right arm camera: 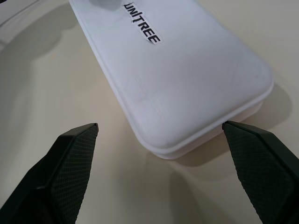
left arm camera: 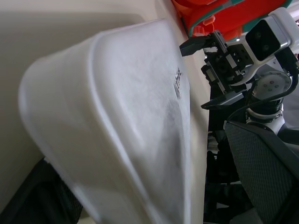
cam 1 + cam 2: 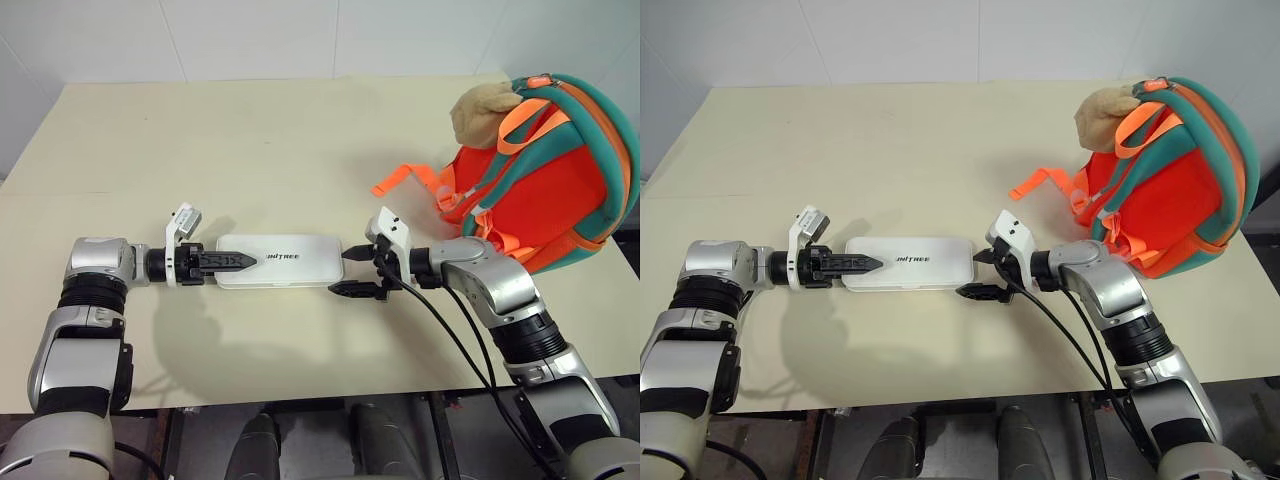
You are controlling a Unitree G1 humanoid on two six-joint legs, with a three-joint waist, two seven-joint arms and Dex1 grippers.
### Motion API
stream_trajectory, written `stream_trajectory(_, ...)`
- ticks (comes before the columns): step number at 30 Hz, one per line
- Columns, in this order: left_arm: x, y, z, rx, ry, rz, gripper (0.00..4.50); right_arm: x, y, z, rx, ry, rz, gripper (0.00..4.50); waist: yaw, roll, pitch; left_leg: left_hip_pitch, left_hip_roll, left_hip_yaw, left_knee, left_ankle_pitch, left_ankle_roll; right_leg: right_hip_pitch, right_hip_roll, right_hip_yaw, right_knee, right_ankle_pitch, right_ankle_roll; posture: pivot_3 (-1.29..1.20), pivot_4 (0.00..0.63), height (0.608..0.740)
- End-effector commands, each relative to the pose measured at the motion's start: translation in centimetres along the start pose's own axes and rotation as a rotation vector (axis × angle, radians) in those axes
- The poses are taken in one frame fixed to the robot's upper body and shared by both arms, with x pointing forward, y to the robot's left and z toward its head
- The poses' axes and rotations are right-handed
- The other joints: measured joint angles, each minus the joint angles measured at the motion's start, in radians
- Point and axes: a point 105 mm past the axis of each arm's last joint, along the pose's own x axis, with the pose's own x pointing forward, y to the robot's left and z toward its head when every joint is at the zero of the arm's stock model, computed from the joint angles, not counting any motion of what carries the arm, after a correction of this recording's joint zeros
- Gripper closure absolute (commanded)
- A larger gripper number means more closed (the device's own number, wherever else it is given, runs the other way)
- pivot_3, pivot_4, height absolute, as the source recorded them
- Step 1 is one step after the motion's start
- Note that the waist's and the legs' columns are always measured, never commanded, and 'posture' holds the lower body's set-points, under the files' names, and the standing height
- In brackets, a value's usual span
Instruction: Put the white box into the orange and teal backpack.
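The cream table (image 3: 300, 130) stands against a white wall (image 3: 250, 35). At its far right corner the orange and teal backpack (image 3: 545, 190) stands upright, a tan plush toy (image 3: 480, 112) at its top; what it holds cannot be seen. The white box (image 3: 280, 261) lies flat left of the backpack, long axis pointing toward it, lettering up. The left gripper (image 3: 235, 262) is at the box's far end, one finger over the lid, grip unclear. The right gripper (image 1: 161, 135) gapes wide by the near end, holding nothing.
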Motion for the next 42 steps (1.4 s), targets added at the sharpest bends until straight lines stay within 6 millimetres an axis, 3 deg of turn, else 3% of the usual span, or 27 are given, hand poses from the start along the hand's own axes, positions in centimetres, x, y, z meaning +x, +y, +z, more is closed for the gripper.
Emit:
stream_trajectory(1, -0.4, -0.7, 0.3, 0.014, -0.019, -0.031, 1.19, -0.7, 0.1, 1.2, -0.033, -0.058, -0.003, 0.0, 0.0, 0.0, 0.0, 0.0, 0.0, 0.0, 0.0, 0.0, 0.0, 0.0, 0.0, 0.0, 0.0, 0.0, 0.0, 0.0, 0.15, 0.74)
stream_trajectory(8, 0.0, -1.7, 0.0, 0.008, -0.031, -0.093, 3.2, -2.0, -0.1, 2.0, -0.022, -0.112, -0.053, 0.0, 0.001, 0.0, 0.0, 0.0, 0.0, 0.0, 0.0, 0.0, 0.0, 0.0, 0.0, 0.0, 0.0, 0.0, 0.0, 0.0, 0.15, 0.74)
stream_trajectory(13, 0.1, -2.2, -0.2, 0.064, -0.048, -0.105, 3.2, -4.8, 0.4, 2.9, -0.006, -0.179, -0.131, 0.0, 0.003, 0.0, 0.0, 0.0, 0.0, 0.0, -0.001, 0.0, 0.0, 0.0, 0.0, 0.0, 0.0, 0.0, 0.0, 0.0, 0.15, 0.74)
stream_trajectory(15, -0.2, -2.4, 0.1, 0.089, -0.086, -0.094, 3.2, -7.6, 0.1, 2.9, 0.023, -0.208, -0.241, 0.0, 0.005, 0.0, 0.0, 0.0, 0.0, 0.0, -0.001, 0.0, 0.0, 0.0, 0.0, 0.0, -0.001, 0.0, 0.0, 0.0, 0.15, 0.74)
stream_trajectory(17, -0.4, -2.5, 0.2, 0.103, -0.106, -0.09, 3.2, -9.2, 0.1, 2.8, 0.042, -0.222, -0.308, 0.0, 0.009, 0.0, 0.0, 0.0, 0.0, -0.001, -0.001, 0.0, 0.0, 0.0, 0.0, 0.0, -0.001, 0.0, 0.0, 0.0, 0.15, 0.74)
stream_trajectory(21, -1.5, -2.1, 0.1, 0.11, -0.153, -0.055, 3.2, -14.4, 0.2, 2.7, 0.071, -0.249, -0.569, 0.0, 0.014, 0.0, 0.0, 0.0, 0.0, -0.001, -0.001, 0.0, 0.0, 0.0, 0.0, 0.0, -0.001, -0.001, -0.001, 0.0, 0.15, 0.74)
stream_trajectory(26, -1.4, -1.5, -0.5, 0.11, -0.153, -0.032, 3.2, -19.1, 0.4, 2.5, 0.098, -0.26, -0.923, 0.0, 0.017, 0.0, 0.0, 0.001, 0.0, -0.001, -0.001, 0.0, 0.0, 0.0, 0.0, 0.0, -0.001, -0.001, -0.002, 0.0, 0.15, 0.74)
stream_trajectory(30, -1.0, -1.3, -0.5, 0.115, -0.143, -0.032, 3.2, -20.3, 0.0, 2.2, 0.121, -0.259, -1.087, 0.0, 0.019, -0.001, 0.0, 0.001, 0.0, 0.0, -0.001, 0.0, 0.0, 0.0, 0.0, 0.0, -0.001, -0.001, -0.002, 0.0, 0.15, 0.74)
stream_trajectory(33, -0.1, -1.4, -0.1, 0.138, -0.126, -0.042, 3.2, -21.1, -2.3, 2.0, 0.189, -0.316, -1.233, 0.0, 0.021, -0.001, 0.0, 0.001, 0.0, 0.0, -0.001, 0.0, 0.0, 0.0, 0.0, 0.001, -0.002, -0.001, -0.003, 0.0, 0.15, 0.74)
stream_trajectory(42, -0.3, -1.5, 0.2, 0.152, -0.157, -0.046, 3.2, -20.8, -6.5, 3.9, 0.28, -0.502, -1.217, 0.0, 0.023, -0.001, 0.0, 0.0, 0.0, 0.0, -0.005, 0.001, 0.0, 0.0, -0.001, 0.0, -0.004, 0.0, -0.003, 0.0, 0.15, 0.74)
